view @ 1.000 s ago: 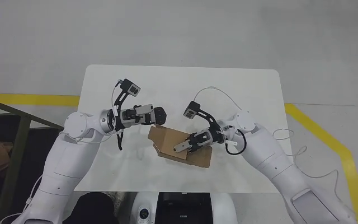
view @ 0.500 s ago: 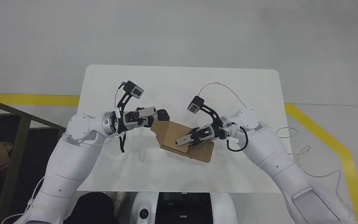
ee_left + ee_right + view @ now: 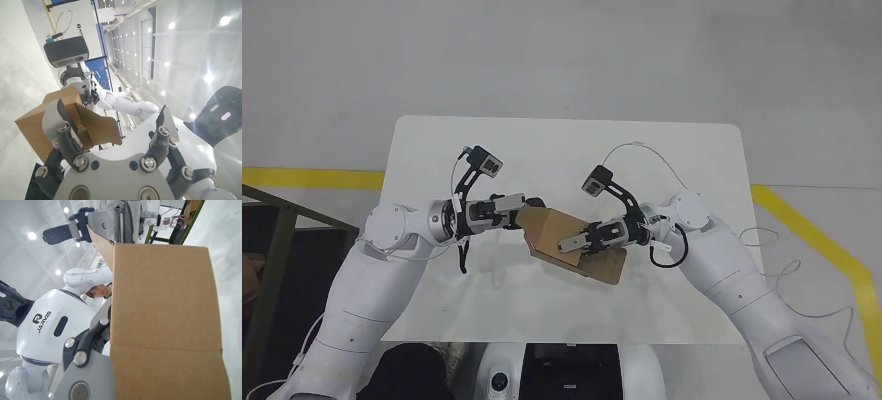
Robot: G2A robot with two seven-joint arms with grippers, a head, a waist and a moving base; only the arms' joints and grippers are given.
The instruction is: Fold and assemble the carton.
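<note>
1. Top view, nearest the robot: carton (image 3: 587,258), plain brown cardboard, partly folded, set slantwise over the near middle of the table (image 3: 682,150), between the two grippers. Resting on the surface or lifted off it: cannot tell.
2. Right gripper (image 3: 567,245), at the carton's upper face, clamped onto one cardboard panel. One pale finger laid across the top of the panel in the top view. Another just beside the panel's edge in the right wrist view, the remainder hidden behind cardboard.
3. Left gripper (image 3: 111,106), at the carton's open end, spread wide with a loose flap between its jaws, not gripped. One finger (image 3: 54,117) pressed against the end of the carton, the other well apart from the cardboard.
4. Flap (image 3: 100,126), loose, standing out from the open end into the gap between the left gripper's jaws. Smaller inner flaps turned partway inward just beside it.
5. Table, white, rectangular with rounded corners, both arms reaching over its near half.
6. Cable (image 3: 637,155), thin and white, looping over the tabletop beyond the right arm's wrist camera.
7. Frame (image 3: 272,225), olive-green, angled, standing beside the table on the left arm's side.
8. Floor stripe (image 3: 302,178), yellow, on grey floor, showing at both sides of the table.
</note>
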